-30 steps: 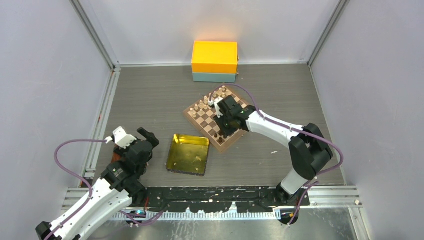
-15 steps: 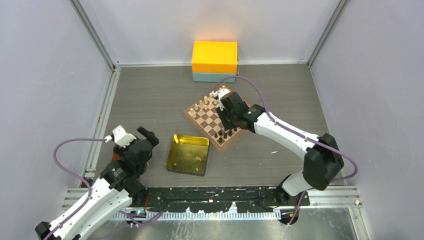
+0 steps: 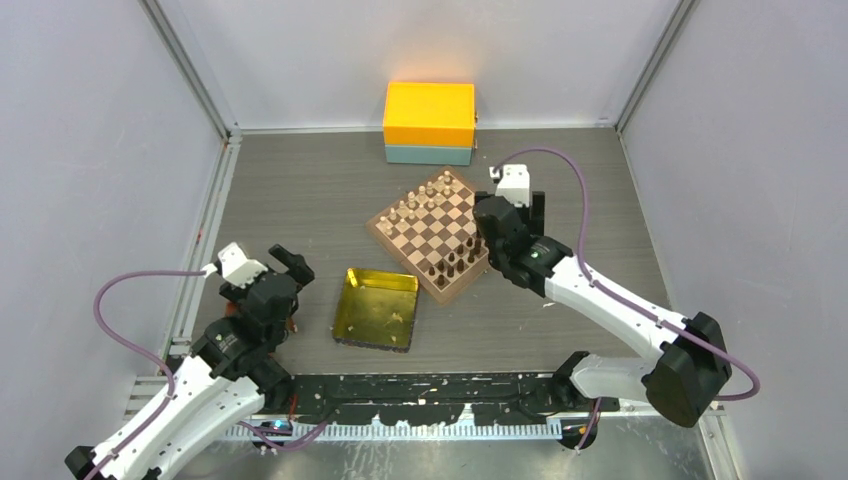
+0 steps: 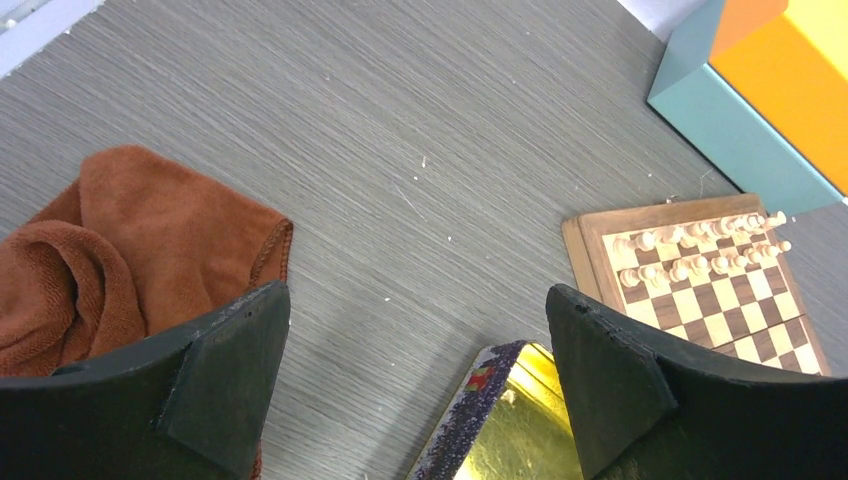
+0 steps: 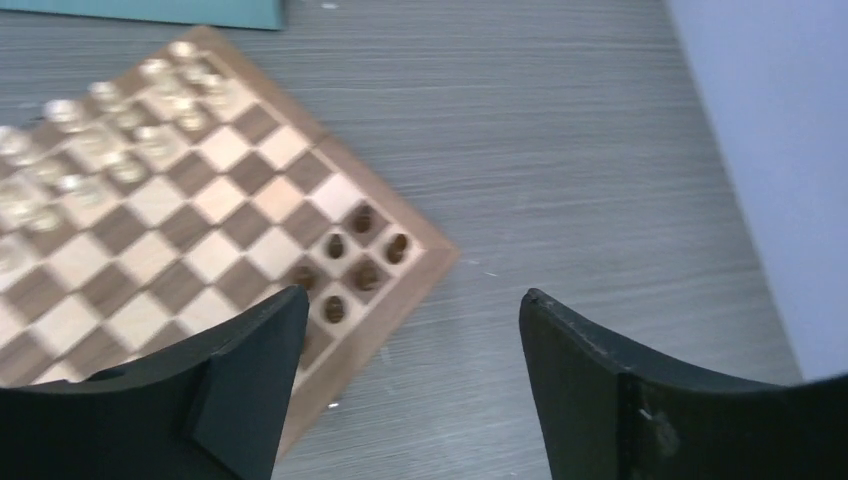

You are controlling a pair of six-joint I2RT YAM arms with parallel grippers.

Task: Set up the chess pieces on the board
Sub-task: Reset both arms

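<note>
The board (image 3: pixel 432 236) was checkered light and dark brown, the tray (image 3: pixel 375 300) gold, the far box (image 3: pixel 429 112) orange over teal.

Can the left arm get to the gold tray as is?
Likely yes. The left claw is open, the tray lies close on its right, and only bare table shows between them.

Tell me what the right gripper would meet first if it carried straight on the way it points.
Most likely the tan border of the board, at the corner where dark chess pieces stand. Depth is unclear, so the open right gripper could instead land on the bare table just beside it.
</note>
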